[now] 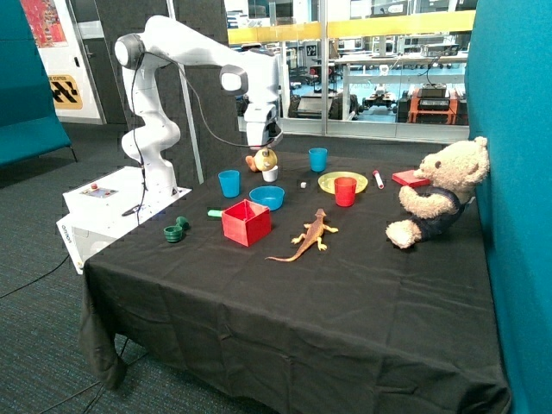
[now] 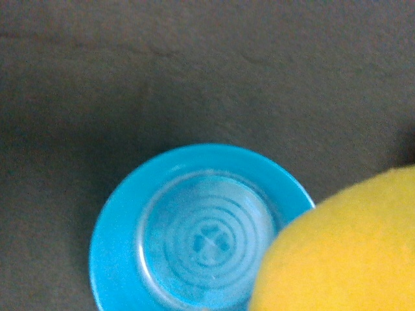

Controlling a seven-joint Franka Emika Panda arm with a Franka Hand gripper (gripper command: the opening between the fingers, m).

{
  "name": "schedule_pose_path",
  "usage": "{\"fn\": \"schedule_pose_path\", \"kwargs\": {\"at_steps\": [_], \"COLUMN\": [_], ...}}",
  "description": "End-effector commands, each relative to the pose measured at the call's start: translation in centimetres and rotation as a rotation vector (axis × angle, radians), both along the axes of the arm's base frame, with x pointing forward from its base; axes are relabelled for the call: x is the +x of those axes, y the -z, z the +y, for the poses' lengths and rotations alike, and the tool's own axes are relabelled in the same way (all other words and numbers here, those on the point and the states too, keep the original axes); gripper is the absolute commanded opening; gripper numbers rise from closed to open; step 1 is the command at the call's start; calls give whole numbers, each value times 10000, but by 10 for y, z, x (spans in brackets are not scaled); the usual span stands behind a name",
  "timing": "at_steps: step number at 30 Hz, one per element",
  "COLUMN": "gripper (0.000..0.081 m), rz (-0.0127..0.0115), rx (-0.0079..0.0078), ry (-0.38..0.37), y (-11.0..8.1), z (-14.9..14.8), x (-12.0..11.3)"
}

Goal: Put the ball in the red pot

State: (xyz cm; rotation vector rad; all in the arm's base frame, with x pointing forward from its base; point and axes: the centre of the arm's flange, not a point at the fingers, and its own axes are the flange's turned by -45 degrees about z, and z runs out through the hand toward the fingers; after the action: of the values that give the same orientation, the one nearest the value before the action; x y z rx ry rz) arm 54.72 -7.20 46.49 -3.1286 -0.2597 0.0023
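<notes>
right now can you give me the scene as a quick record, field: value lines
gripper: above the blue bowl, ball in its grasp
ball: yellow, lifted off the table, close under the wrist camera
red pot: on the black cloth near the blue bowl, nothing visible inside
below wrist camera: blue bowl, seen from above
task status: ball not yet in pot

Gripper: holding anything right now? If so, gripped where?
The gripper appears to hold the ball from above, lifted over the blue bowl. The wrist view shows the ball close up; the exact contact spots are hidden.
</notes>
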Motion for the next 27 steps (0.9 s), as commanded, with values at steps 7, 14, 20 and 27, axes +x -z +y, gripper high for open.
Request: {"fn": "schedule_pose_path", "kwargs": {"at_steps": [7, 14, 20, 27], "gripper": [0, 0, 0, 0], "rz": [-15, -15, -15, -15], "rx": [-22, -22, -22, -22], "ry": [895, 1241, 1380, 1578], "y": [-3, -2, 3, 12], "z": [-56, -79, -89, -100], "x": [-20, -19, -18, -17]}}
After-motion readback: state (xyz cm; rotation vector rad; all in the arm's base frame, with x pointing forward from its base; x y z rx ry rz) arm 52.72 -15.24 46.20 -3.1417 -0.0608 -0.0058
